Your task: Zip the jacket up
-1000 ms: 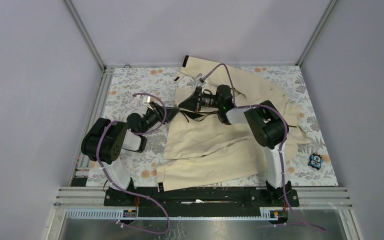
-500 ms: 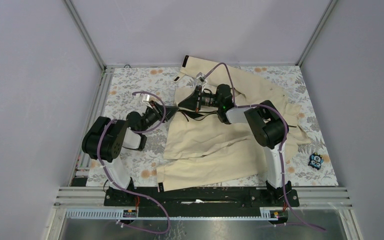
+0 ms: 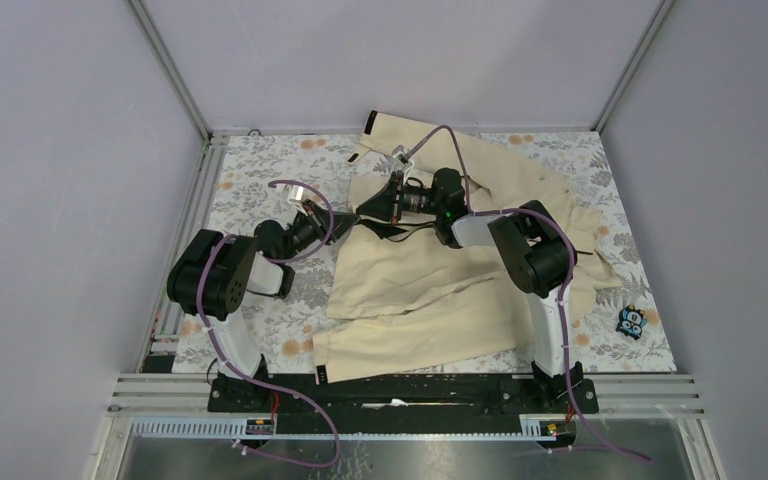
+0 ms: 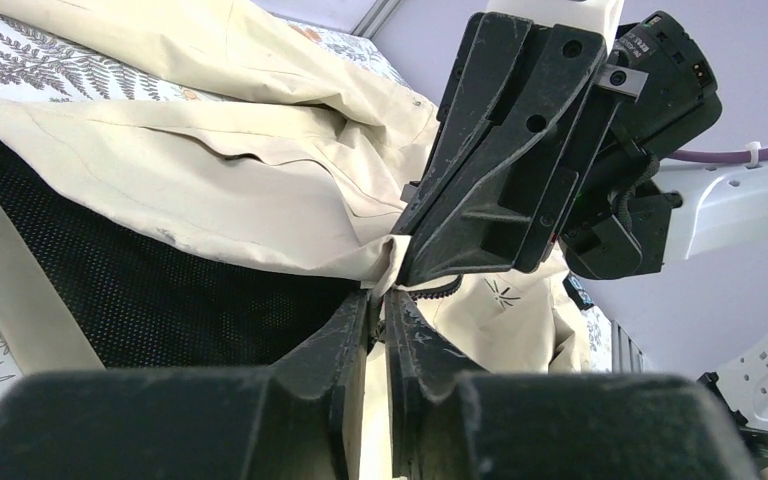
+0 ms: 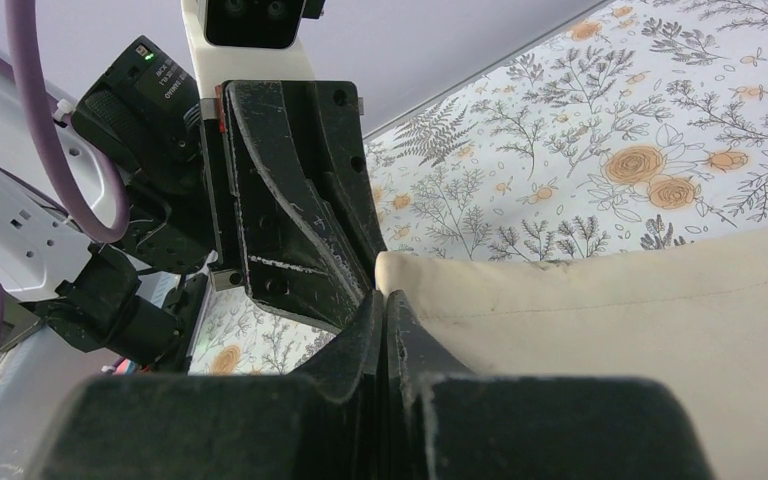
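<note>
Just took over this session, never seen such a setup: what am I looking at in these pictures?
A left arm and a right arm are bolted at the near edge of a floral table. The overhead picture looks down from behind them; the other two come from a camera on each wrist, showing that arm's own black fingers at the bottom. A cream jacket lies spread on the table, dark mesh lining showing. The left gripper and right gripper meet almost tip to tip at the jacket's edge, each shut on the fabric. A small blue object sits by the table's right edge.
</note>
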### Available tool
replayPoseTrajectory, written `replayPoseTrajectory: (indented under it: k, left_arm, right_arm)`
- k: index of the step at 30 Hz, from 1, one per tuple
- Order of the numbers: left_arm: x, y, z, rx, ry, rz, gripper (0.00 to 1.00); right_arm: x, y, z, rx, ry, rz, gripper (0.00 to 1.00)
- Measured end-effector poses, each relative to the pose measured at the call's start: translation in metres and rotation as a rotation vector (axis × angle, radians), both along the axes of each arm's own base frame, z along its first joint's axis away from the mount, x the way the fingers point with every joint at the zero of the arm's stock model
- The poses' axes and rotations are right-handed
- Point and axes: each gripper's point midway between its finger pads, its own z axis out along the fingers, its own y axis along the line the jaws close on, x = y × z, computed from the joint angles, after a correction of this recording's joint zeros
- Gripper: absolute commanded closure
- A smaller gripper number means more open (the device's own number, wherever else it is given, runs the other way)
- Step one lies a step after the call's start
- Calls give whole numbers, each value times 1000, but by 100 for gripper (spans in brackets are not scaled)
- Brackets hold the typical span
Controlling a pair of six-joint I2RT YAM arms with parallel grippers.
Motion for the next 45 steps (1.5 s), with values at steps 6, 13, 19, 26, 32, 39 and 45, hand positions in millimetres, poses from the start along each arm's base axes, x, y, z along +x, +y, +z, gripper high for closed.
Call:
replayPoseTrajectory:
  k: [6, 13, 19, 26, 32, 39, 45]
  left_arm:
    - [0, -3, 2, -2, -6, -11, 81]
    - [2, -4, 1, 0, -7, -14, 100]
    - [3, -5, -3, 9, -5, -9, 100]
    - [4, -5, -16, 0, 52, -10, 100]
    - [4, -4, -22, -13, 90, -10, 100]
    - [4, -2, -33, -22, 147, -6, 100]
    - [4, -2, -33, -26, 151, -9, 100]
  right_arm:
    - [0, 0, 1, 3, -6, 3, 100]
    - [2, 0, 0, 3, -6, -3, 97]
    - [13, 0, -11, -42, 32, -70, 57]
    - [34, -8, -31, -213, 130, -214, 43]
    - [41, -27, -30, -343, 234, -348, 39]
    - [16, -67, -3, -422, 280, -492, 42]
    - [-25, -78, -14, -430, 315, -416, 47]
